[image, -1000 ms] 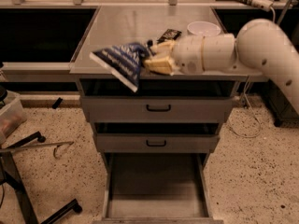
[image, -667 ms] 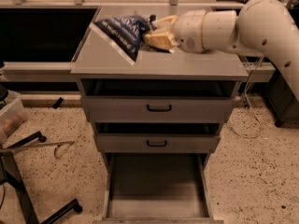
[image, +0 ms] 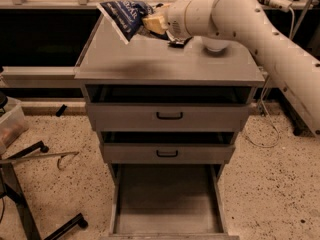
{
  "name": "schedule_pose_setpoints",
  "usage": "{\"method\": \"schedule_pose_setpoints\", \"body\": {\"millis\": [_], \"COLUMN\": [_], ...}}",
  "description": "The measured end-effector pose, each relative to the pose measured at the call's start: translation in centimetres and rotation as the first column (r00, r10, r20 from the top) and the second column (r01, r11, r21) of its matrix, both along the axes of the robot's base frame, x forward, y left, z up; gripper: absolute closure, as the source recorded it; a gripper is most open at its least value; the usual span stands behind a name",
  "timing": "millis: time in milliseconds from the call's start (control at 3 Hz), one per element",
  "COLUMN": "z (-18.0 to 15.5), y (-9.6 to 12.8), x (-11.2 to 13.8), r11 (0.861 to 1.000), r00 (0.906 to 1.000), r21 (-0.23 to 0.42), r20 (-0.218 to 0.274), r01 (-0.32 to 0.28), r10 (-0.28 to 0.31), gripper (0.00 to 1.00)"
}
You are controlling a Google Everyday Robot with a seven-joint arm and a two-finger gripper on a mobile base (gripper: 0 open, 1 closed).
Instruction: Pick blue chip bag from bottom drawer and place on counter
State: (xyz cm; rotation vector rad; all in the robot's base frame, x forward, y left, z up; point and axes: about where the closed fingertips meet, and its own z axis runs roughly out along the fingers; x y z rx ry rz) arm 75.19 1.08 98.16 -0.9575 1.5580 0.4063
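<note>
The blue chip bag [image: 123, 16] is crinkled dark blue foil with white lettering. It hangs in the air above the back left part of the counter [image: 150, 59]. My gripper [image: 151, 22] is shut on the bag's right end, with pale yellow fingers [image: 155, 21] showing. The white arm reaches in from the right. The bottom drawer [image: 167, 204] is pulled open below, with a bare grey floor.
A small black wrapper packet [image: 177, 42] and a white bowl [image: 216, 45] sit on the counter under the arm. Two upper drawers with black handles [image: 169, 116] are slightly open. A plastic bin [image: 10, 124] and a black stand [image: 30, 204] stand at left on the floor.
The arm has lifted the bag higher and carried it farther back over the counter. The camera view has not shifted, so the cabinet sits in the same place in the picture.
</note>
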Motion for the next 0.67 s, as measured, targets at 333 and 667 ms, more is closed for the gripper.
{"method": "schedule_pose_setpoints", "body": {"millis": [333,667], "z": [-4.1,-9.4], "y": [-0.3,-0.9], "x": [2.3,2.5], "r11": [0.999,0.998], "r00": [0.9956,0.9856], "r21": [-0.012,-0.025], "r20": [-0.081,-0.160], "r01": [0.047,0.052], "r10": [-0.048,-0.055], "gripper": [1.00,1.00]}}
